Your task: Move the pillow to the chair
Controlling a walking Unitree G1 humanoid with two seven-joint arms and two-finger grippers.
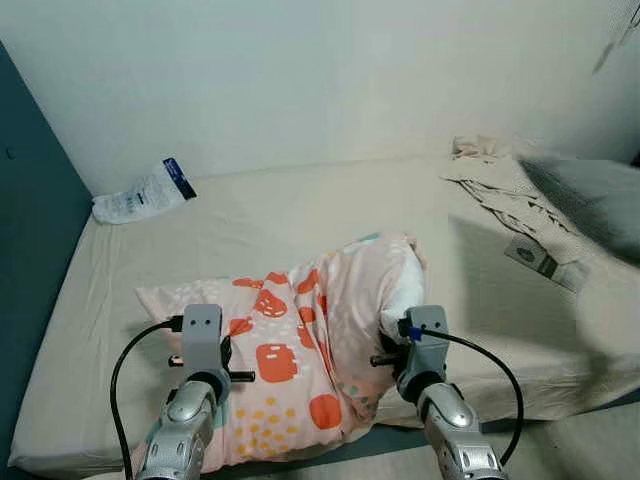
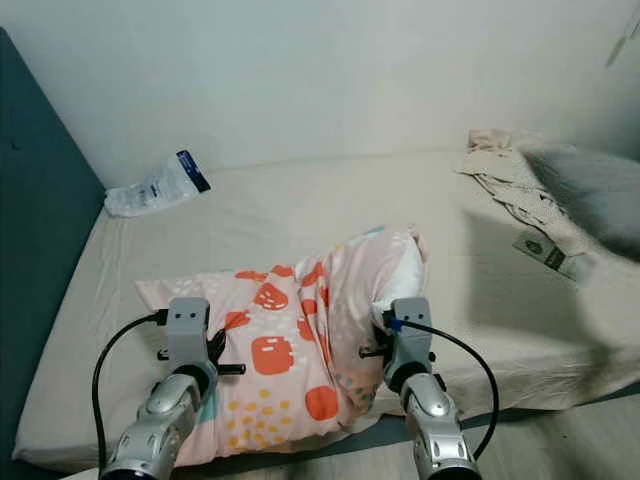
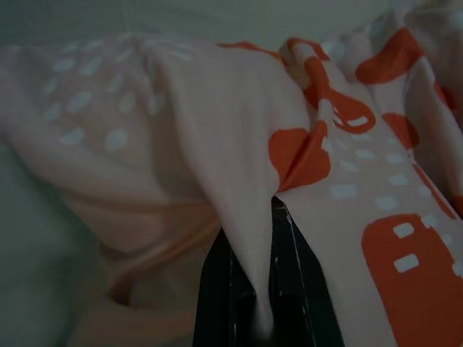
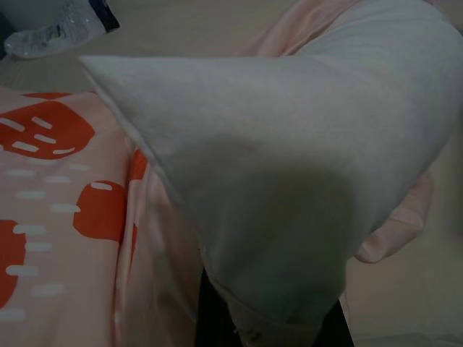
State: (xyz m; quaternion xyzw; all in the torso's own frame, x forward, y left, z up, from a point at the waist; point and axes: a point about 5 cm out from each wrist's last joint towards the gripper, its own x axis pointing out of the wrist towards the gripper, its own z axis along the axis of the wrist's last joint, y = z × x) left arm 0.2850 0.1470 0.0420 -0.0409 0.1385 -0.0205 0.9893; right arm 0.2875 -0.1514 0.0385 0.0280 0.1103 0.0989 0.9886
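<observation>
Here the pillow, pink with orange shapes and yellow dots, sits bunched at the near edge of the bed, its white inner bulging out of the case on the robot's right. The left gripper is at the pillow's left side, its black fingers pressed together on a fold of the pink case. The right gripper is at the pillow's right end, its fingers clamped on the white inner.

Around it, a white plastic packet with a dark blue end lies at the bed's far left corner against the wall, well apart from the pillow. On the far right lies crumpled beige bedding with a tag, beside a grey pillow. A dark teal panel runs along the bed's left side.
</observation>
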